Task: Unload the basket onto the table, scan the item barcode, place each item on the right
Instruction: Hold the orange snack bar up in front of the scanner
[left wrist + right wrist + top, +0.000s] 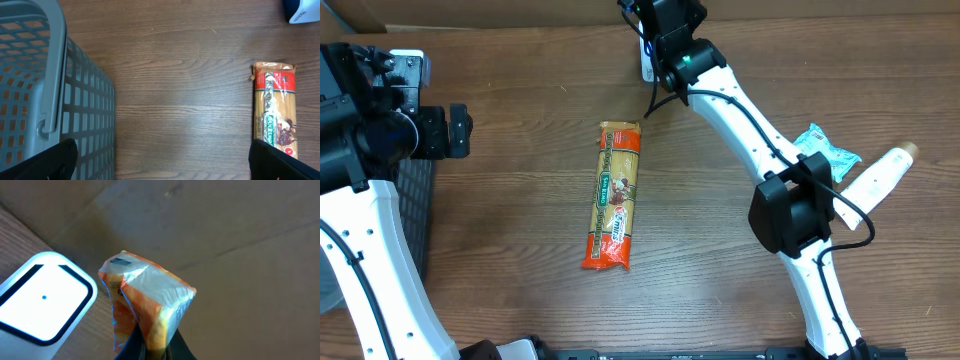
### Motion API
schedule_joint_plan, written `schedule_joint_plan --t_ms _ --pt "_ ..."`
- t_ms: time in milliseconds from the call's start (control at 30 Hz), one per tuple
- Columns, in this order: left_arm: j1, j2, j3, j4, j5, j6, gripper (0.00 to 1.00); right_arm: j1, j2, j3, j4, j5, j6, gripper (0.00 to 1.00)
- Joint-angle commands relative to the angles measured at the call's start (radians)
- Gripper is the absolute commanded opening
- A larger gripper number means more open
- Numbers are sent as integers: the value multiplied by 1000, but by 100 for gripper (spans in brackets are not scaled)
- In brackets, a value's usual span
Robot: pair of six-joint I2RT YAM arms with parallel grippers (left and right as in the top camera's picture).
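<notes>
My right gripper [155, 352] is shut on an orange and clear plastic packet [147, 305], pinched at its lower end and held upright. Just left of the packet lies the white barcode scanner with a dark blue rim [45, 297]. From overhead the right gripper [658, 45] hangs at the table's far edge over the scanner [647, 68], and the arm hides the packet. My left gripper [162, 160] is open with nothing between its fingers, above bare wood beside the basket.
A grey plastic basket [30, 75] stands at the left edge. A long pasta pack [613, 195] lies in the middle of the table. A teal packet [828, 150] and a white bottle [880, 175] lie at the right. A cardboard wall [225, 230] backs the table.
</notes>
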Motion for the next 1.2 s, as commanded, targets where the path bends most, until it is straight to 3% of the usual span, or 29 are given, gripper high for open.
schedule_joint_plan --t_ms 0,1033,1167 --pt "3 6 0 3 -6 11 100 -1 49 11 14 -24 -110 4" --pt "3 6 0 3 -6 11 100 -4 94 -34 32 -106 -128 4" --pt "3 6 0 3 -6 11 100 -13 107 -34 33 -106 -213 4"
